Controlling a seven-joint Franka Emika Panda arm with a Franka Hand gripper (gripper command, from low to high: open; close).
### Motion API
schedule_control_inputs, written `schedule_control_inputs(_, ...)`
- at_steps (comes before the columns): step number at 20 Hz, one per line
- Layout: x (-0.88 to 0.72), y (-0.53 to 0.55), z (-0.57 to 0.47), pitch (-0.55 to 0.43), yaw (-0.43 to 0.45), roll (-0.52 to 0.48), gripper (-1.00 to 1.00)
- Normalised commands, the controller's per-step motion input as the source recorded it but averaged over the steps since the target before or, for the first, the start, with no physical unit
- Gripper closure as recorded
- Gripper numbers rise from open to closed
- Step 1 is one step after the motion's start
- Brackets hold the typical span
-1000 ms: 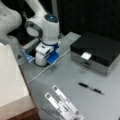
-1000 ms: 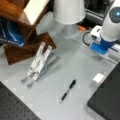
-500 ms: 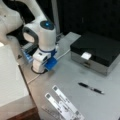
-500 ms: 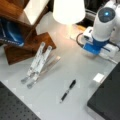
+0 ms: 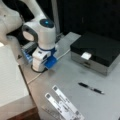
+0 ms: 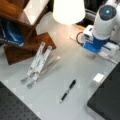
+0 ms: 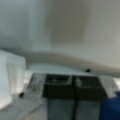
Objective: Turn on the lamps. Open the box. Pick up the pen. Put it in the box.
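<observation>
Gripper (image 5: pixel 40 67) sat low at the table's far corner, beside a round base with a cable; in a front view it showed as blue-and-white hardware (image 6: pixel 96 47) beside the lit lamp (image 6: pixel 68 11). Wrist view showed two dark fingers (image 7: pixel 58 87) side by side at the bottom, apparently together with only a thin seam between, nothing seen gripped; their lower ends cut off by the frame edge, so closed is likely but not certain. Lamp shade glowed white, its base in view beside the arm. Box (image 5: pixel 100 51) lay shut, black lid down, white tab at the front edge; in a front view only its corner (image 6: pixel 110 100) showed, rest cut off. Pen (image 5: pixel 91 88) lay flat on the grey table (image 5: pixel 75 75), near the box front, well apart from the gripper; also seen alone on the table (image 6: pixel 68 90). White strips with black squares (image 5: pixel 63 103) lay near a front view's bottom, partly cut off.
</observation>
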Motion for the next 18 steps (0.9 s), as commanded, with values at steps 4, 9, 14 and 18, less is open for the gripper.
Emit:
schedule_control_inputs(4,-0.68,-0.07,0.06,-0.352,0.092,0.122,1.0)
schedule_control_inputs(9,-0.53,-0.05,0.03,-0.295,0.028,0.159,1.0)
schedule_control_inputs(14,-0.41,-0.01,0.06,-0.207,-0.003,0.186,1.0)
schedule_control_inputs(18,-0.34,0.03,0.1,-0.147,-0.01,0.255,1.0)
